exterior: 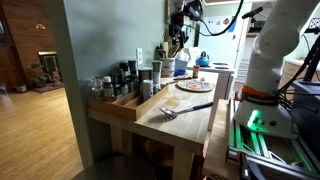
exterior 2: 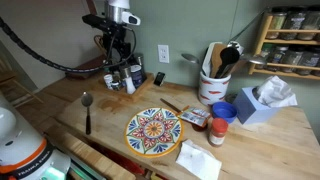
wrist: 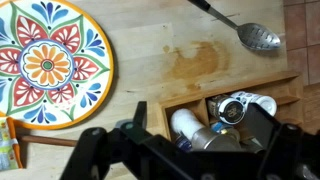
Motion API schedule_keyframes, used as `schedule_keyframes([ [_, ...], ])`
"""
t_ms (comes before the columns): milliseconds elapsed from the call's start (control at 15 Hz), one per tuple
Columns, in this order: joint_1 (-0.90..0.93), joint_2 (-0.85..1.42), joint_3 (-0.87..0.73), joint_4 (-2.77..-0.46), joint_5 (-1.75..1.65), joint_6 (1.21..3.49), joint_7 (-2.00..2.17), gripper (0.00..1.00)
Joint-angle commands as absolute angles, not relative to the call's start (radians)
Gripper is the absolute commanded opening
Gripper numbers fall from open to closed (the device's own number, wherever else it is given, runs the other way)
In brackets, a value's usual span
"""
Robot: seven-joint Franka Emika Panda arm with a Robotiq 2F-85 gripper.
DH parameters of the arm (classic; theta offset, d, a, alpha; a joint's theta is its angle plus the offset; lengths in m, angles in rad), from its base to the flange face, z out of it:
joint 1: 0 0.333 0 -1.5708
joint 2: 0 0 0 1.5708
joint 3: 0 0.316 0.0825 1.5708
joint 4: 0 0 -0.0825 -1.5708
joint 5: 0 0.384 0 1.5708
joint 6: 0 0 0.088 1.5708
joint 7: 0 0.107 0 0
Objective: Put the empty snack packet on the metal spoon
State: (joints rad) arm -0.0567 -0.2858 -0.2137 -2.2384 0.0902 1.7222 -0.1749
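Observation:
The empty snack packet (exterior 2: 195, 117) lies flat on the wooden table between the colourful plate and a red-lidded jar. A sliver of it shows at the wrist view's left edge (wrist: 6, 150). The metal spoon (exterior 2: 87, 108) lies near the table's front edge, shiny head away from its dark handle. It also shows in an exterior view (exterior: 172, 112) and in the wrist view (wrist: 255, 37). My gripper (exterior 2: 120, 60) hangs open and empty above the wooden tray of bottles (wrist: 222, 112), far from the packet, and shows in an exterior view (exterior: 178, 45) and the wrist view (wrist: 200, 128).
A colourful patterned plate (exterior 2: 153, 132) sits mid-table between spoon and packet. A white napkin (exterior 2: 198, 160), a red-lidded jar (exterior 2: 217, 131), a tissue box (exterior 2: 262, 100) and a utensil holder (exterior 2: 212, 85) stand nearby. A wooden-handled tool (wrist: 60, 140) lies by the plate.

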Motion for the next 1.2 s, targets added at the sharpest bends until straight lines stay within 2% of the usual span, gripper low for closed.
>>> schedule_keyframes([
  [0, -0.078, -0.284, -0.194, -2.237, 0.095, 1.720, -0.180, 1.00],
  [600, -0.115, -0.247, -0.232, -2.238, 0.143, 1.757, -0.165, 1.00],
  [1133, -0.259, -0.040, -0.366, -2.328, 0.374, 2.011, -0.204, 1.00],
])
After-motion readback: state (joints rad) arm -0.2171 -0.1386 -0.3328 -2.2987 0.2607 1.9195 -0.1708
